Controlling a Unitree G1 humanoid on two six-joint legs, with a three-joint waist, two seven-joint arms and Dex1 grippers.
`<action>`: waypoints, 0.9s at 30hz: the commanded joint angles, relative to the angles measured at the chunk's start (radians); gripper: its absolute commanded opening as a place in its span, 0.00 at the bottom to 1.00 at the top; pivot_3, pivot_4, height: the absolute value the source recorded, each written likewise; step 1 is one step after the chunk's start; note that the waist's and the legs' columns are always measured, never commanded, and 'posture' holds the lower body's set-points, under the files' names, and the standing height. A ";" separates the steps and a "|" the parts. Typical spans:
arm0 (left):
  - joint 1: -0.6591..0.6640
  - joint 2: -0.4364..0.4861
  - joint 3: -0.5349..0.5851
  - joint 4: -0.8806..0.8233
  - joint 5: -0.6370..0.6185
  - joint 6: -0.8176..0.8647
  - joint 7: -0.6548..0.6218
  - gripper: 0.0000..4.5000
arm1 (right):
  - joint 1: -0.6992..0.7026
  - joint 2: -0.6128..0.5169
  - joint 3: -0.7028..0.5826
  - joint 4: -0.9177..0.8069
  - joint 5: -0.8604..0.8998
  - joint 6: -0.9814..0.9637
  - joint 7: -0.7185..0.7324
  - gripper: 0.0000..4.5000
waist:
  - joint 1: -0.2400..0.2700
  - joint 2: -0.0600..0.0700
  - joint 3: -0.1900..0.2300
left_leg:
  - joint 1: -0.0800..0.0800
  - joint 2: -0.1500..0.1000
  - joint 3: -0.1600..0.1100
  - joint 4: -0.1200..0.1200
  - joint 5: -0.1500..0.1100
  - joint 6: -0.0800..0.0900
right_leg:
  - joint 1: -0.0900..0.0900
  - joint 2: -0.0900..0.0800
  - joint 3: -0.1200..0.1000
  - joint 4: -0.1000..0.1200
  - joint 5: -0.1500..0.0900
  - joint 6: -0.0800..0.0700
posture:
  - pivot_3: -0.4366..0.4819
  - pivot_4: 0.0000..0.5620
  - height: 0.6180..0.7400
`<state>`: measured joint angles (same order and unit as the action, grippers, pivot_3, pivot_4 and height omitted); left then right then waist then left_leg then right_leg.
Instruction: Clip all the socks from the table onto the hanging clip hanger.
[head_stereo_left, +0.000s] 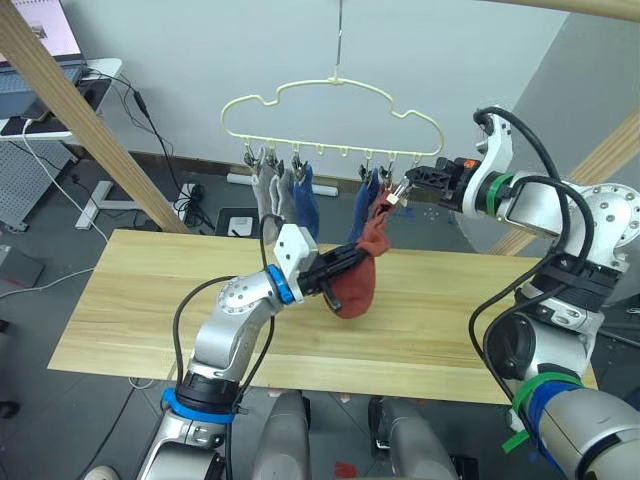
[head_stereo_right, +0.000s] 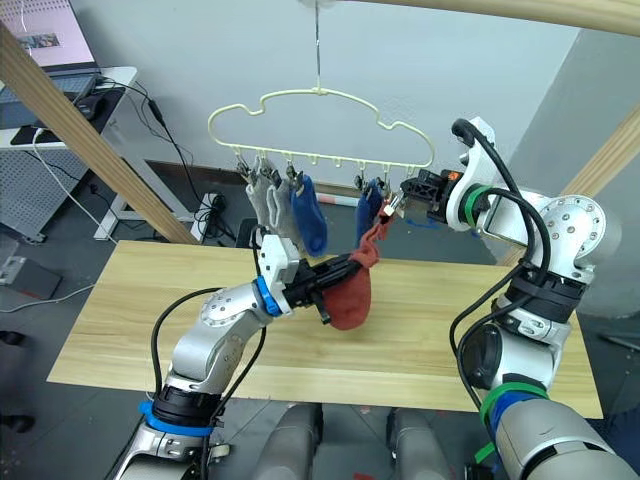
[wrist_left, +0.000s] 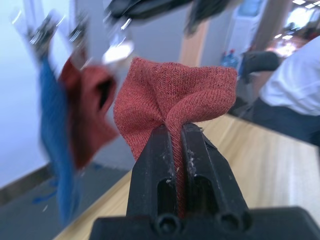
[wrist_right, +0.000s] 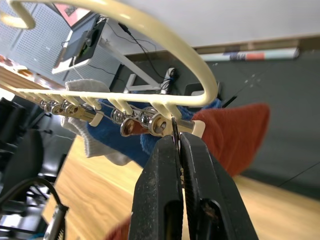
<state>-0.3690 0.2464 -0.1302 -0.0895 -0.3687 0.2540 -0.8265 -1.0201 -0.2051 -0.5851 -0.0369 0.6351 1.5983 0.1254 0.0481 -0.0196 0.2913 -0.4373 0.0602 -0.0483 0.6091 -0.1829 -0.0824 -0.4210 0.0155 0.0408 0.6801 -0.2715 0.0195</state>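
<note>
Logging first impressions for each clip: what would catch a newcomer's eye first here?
Probably the rust-red sock held in mid-air above the table: the left gripper pinches it near its top, just short of the clip hanger. The right gripper is closed on a clip at the hanger's end. Grey socks and blue socks already dangle from other clips.

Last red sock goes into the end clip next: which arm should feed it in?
Left. The left gripper already pinches the rust-red sock just below the clip hanger, while the right gripper is squeezing the end clip.
</note>
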 joint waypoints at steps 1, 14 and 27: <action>-0.023 -0.026 -0.026 -0.021 0.014 -0.025 0.017 0.00 | -0.008 0.012 -0.071 0.017 0.058 0.016 -0.110 0.00 | 0.000 0.000 0.000 | 0.000 0.000 0.000 0.000 0.000 0.000 | 0.000 0.000 0.000 0.000 -0.002 0.003 | 0.61 0.50 1.00; -0.117 -0.051 -0.030 0.167 0.143 -0.204 0.063 0.00 | 0.000 0.014 -0.111 0.045 0.319 0.016 -0.374 0.00 | -0.003 0.000 0.000 | -0.001 0.000 0.000 0.000 0.000 0.000 | 0.000 0.000 0.000 0.000 -0.002 0.003 | 0.59 0.48 1.00; -0.190 -0.094 -0.045 0.258 0.160 -0.291 0.055 0.00 | 0.018 -0.002 -0.098 0.071 0.548 0.016 -0.574 0.00 | -0.017 0.000 0.000 | -0.001 0.000 0.000 0.000 0.000 0.001 | 0.000 0.000 0.000 0.000 -0.001 0.002 | 0.58 0.47 1.00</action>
<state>-0.5439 0.1602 -0.1626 0.1823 -0.2156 -0.0091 -0.7611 -1.0137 -0.1897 -0.6782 0.0289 1.1649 1.6047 -0.4089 0.0310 -0.0196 0.2913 -0.4386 0.0600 -0.0484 0.6090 -0.1831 -0.0818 -0.4214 0.0156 0.0405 0.6798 -0.2728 0.0217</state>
